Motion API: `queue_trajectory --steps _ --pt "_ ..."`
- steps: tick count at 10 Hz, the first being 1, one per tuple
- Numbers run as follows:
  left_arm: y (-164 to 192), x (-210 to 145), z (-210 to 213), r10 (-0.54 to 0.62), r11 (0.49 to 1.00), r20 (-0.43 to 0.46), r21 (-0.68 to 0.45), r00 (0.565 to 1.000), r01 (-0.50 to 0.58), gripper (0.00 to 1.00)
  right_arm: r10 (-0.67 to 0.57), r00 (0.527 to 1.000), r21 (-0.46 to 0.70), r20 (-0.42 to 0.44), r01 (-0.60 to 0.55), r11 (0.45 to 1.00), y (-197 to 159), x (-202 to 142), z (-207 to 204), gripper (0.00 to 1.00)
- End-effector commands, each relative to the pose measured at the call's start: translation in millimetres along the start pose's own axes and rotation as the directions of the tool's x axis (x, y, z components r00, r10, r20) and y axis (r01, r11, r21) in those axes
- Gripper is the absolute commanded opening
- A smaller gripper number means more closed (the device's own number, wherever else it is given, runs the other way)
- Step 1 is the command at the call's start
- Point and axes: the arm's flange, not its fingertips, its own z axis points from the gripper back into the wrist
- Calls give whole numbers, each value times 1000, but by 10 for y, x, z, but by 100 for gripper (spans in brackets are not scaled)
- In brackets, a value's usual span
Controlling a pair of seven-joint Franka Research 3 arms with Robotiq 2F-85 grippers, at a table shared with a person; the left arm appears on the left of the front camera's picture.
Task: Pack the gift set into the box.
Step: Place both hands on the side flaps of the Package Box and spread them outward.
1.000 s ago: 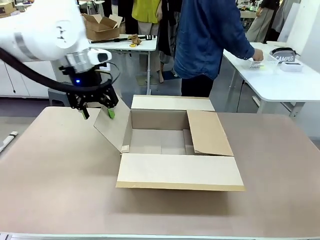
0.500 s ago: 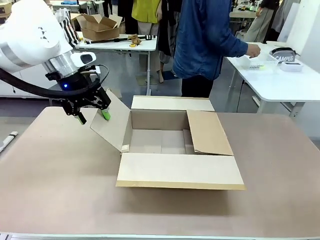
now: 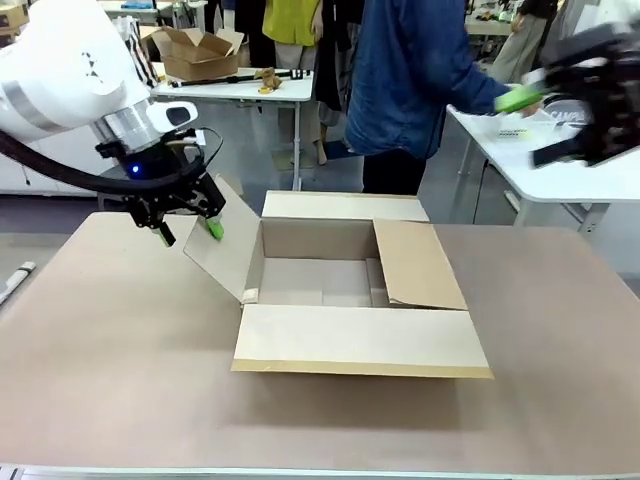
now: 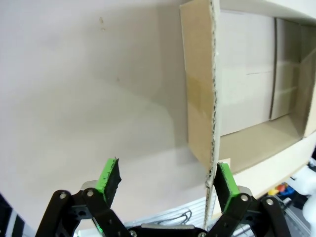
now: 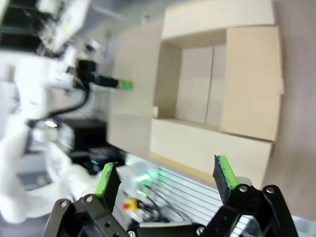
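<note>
Front view: box (image 3: 350,340) open mid-table; left gripper (image 3: 190,230) spread wide, empty, left flap (image 3: 222,250) edge between fingers, just beside one pad (image 4: 224,180); right gripper (image 3: 535,128) wide open, empty, well apart.

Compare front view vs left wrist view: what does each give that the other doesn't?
Front view adds: the person at the far side, the white side table, and the blurred right gripper in front of it.
Left wrist view adds: the raised flap edge-on, its corrugated edge close by one green pad (contact unclear), and a tape strip on it.
Shared: the box, empty inside, the open left gripper at that flap, and the table.
</note>
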Motion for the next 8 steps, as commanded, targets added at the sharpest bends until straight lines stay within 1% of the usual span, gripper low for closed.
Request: queue_trajectory --steps 1,2,3,4,5,6,8 --pt "3 12 27 15 1000 4 24 1000 -15 100 103 994 -298 -34 -108 948 355 537 -489 100" --pt "3 12 27 15 1000 4 24 1000 -15 100 148 987 -424 -62 -160 891 485 506 -901 100" --pt "3 12 27 15 1000 4 24 1000 -15 100 217 968 -548 -124 -249 799 560 396 -1326 100" --pt "3 12 27 15 1000 4 24 1000 -15 100 290 946 -646 -146 -313 696 556 293 -1544 100" --pt "3 12 27 15 1000 4 24 1000 -15 100 325 928 -653 -181 -360 667 522 213 -1567 100" --pt "3 12 27 15 1000 4 24 1000 -15 100 287 946 -491 -152 -324 809 575 297 -1491 100" --pt "3 12 27 15 1000 4 24 1000 -15 100 287 946 -491 -152 -324 809 575 297 -1491 100"
